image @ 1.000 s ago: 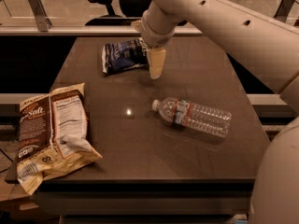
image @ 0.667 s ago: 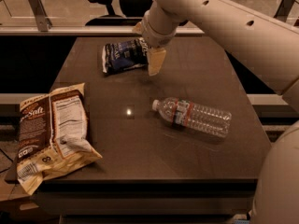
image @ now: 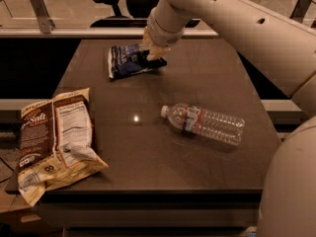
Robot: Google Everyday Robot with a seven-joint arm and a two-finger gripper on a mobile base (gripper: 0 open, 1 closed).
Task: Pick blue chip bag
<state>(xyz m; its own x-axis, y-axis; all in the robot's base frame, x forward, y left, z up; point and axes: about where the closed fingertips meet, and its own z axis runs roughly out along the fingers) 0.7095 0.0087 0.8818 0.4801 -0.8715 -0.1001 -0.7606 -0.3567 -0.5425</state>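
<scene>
The blue chip bag (image: pixel 127 60) is small, dark navy with white lettering, and lies flat at the back of the dark table (image: pixel 148 147), left of centre. My gripper (image: pixel 153 53) comes down from the cream arm at the top right and sits at the bag's right end, touching or just above it. It hides part of the bag's top near that end.
A large brown-and-cream chip bag (image: pixel 54 137) lies at the table's front left, overhanging the edge. A clear plastic water bottle (image: pixel 205 123) lies on its side right of centre. An office chair (image: pixel 116 1) stands behind the table. My arm spans the upper right.
My gripper has barely moved but is closing at the blue bag's right end. The bags and the bottle have not moved.
</scene>
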